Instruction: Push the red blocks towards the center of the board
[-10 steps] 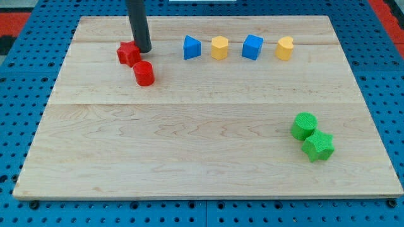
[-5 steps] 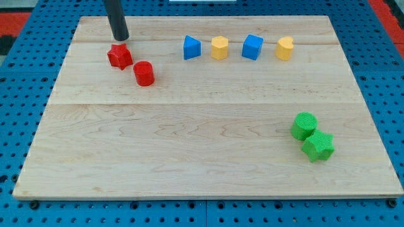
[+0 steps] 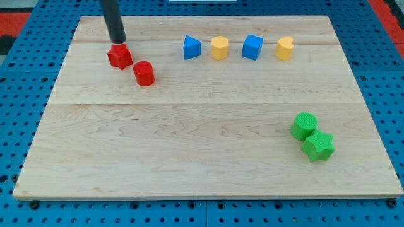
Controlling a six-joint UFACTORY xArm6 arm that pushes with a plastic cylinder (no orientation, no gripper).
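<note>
A red star block [image 3: 119,56] lies near the board's upper left. A red cylinder block [image 3: 144,73] sits just to its lower right, apart by a small gap. My tip [image 3: 117,41] stands right at the star's top edge, touching or nearly touching it. The rod rises from there out of the view's top.
A blue block [image 3: 191,47], a yellow block [image 3: 219,47], a blue cube [image 3: 252,46] and a yellow block [image 3: 285,48] form a row along the top. A green cylinder [image 3: 304,125] and a green star [image 3: 318,145] sit together at the right. The wooden board [image 3: 202,170] lies on a blue pegboard.
My tip moved from the star's right side up and left to above it. The red star was shoved slightly left. In the last half second the tip came down a little onto the star's top edge.
</note>
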